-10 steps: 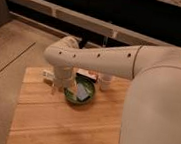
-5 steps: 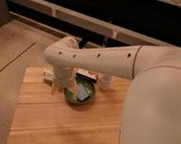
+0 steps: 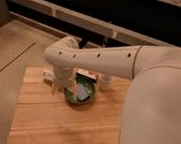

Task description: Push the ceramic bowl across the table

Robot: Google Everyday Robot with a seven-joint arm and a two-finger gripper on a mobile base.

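Nothing has moved: the gripper (image 3: pixel 60 86) stays beside the bowl (image 3: pixel 81 93) on the table (image 3: pixel 51 126). The gripper is partly open. The push has probably not begun.

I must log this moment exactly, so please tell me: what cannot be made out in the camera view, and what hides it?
Camera view:
- gripper, at the ceramic bowl's picture-left rim: whether it touches the bowl cannot be told; the arm covers it from above.
- white cup: top hidden behind the arm.
- table: right part hidden by the robot's body, near edge cut off by the frame.
- small object at the far left corner: unidentifiable.
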